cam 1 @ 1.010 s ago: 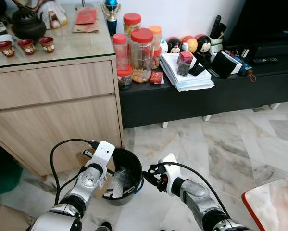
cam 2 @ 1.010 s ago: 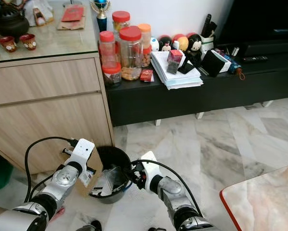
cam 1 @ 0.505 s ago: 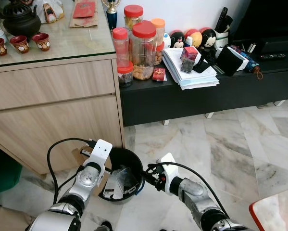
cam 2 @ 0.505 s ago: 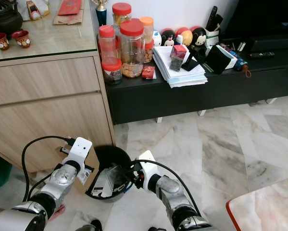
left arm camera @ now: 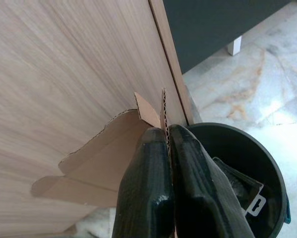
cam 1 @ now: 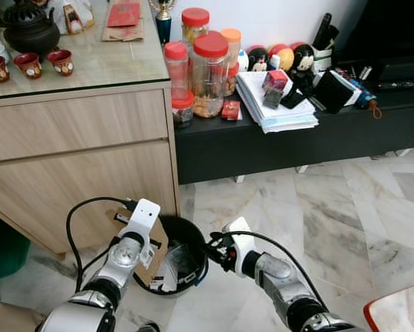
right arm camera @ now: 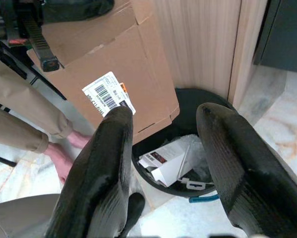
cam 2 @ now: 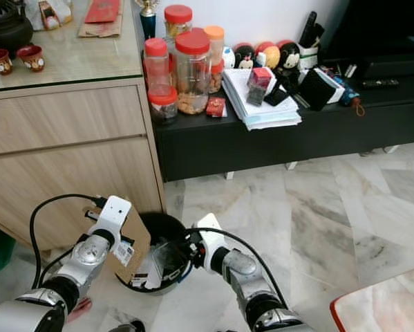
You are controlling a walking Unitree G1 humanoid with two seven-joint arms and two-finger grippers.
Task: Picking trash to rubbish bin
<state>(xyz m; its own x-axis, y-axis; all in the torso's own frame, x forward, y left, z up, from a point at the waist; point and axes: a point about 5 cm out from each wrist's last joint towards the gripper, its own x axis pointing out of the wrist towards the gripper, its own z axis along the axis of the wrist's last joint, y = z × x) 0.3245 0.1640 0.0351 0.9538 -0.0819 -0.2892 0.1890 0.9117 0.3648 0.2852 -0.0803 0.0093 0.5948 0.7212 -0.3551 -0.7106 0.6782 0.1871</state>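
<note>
A black round rubbish bin [cam 1: 197,231] stands on the marble floor by the wooden cabinet's corner, with a white box [right arm camera: 163,161] and clear wrapping inside. My left gripper [left arm camera: 167,135] is shut on the edge of a flattened brown cardboard piece [right arm camera: 113,59] that carries a barcode label [right arm camera: 108,94]. The cardboard [cam 1: 155,250] hangs at the bin's left rim, between the bin and the cabinet. My right gripper [right arm camera: 165,116] is open, nothing between its fingers, close to the bin's right rim [cam 1: 217,250].
The wooden cabinet [cam 1: 75,152] rises right behind the bin. A low black bench [cam 1: 283,142] with jars and papers runs along the wall. A person's beige trouser leg [right arm camera: 14,134] and foot [right arm camera: 69,148] are near the bin's left side. A red-edged table corner [cam 1: 400,311] is front right.
The camera has shifted a little. The cardboard in my left gripper has swung further into sight at the bin's left rim, its label now showing. My right gripper stays by the right rim.
</note>
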